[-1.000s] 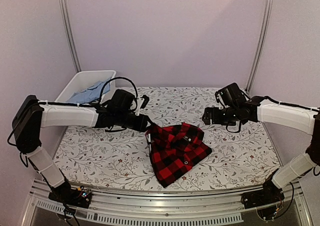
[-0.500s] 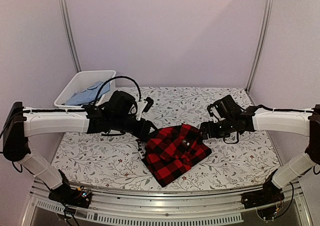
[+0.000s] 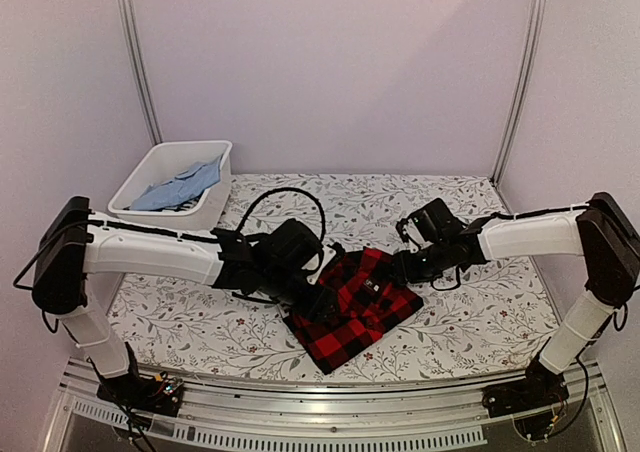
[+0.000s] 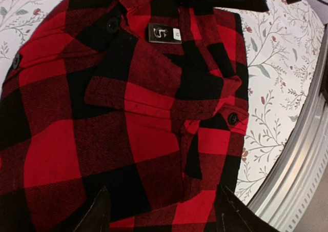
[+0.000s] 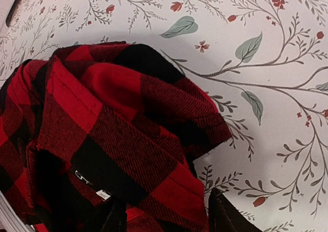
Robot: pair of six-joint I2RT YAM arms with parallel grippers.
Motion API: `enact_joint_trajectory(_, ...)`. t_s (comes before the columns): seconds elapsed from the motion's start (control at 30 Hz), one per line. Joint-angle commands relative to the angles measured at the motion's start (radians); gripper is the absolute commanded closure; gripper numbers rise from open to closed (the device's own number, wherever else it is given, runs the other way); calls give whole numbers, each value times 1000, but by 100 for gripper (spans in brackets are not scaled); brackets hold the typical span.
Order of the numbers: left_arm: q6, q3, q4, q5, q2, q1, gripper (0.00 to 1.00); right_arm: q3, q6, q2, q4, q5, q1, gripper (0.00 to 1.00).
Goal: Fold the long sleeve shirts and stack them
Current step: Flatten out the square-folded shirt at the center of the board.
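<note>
Noted red-and-black check shirt (image 3: 352,307) lying crumpled on the floral worktop (image 3: 480,322), front centre, with neck label (image 4: 164,33) facing up. Recorded left tool (image 4: 164,214) spread wide, low over the shirt's left part. Recorded right tool (image 5: 166,219) likewise wide, straddling the folded cloth at the shirt's far right edge. Logged white bin (image 3: 205,210) at far left of worktop, blue cloth (image 3: 180,186) inside.

The shirt (image 3: 362,310) lies on the table (image 3: 480,317), the bin (image 3: 165,159) behind it to the left.
</note>
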State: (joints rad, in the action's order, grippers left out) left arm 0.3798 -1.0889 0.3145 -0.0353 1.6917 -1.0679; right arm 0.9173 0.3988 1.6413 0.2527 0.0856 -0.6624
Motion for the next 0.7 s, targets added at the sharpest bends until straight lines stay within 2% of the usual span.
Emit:
enact_joint_trajectory(0.0, 43, -63, 112, 101, 64, -20, 30, 42, 7, 36, -50, 48, -3, 54)
enact_joint_trajectory(0.1, 76, -86, 152, 150, 105, -21, 31, 61, 14, 39, -43, 62, -2, 71)
enact_joint_trajectory(0.23, 122, -104, 212, 217, 141, -18, 35, 93, 18, 13, -20, 97, -7, 99)
enact_joint_trajectory(0.37, 146, -94, 214, 253, 149, 10, 43, 148, 19, -16, -8, 163, -33, 100)
enact_joint_trajectory(0.53, 119, -76, 145, 245, 129, 91, 48, 241, 36, -28, -42, 252, -45, 100)
enact_joint_trajectory(0.67, 58, -113, 139, 236, 112, 168, 50, 408, 70, 49, -43, 255, -46, 100)
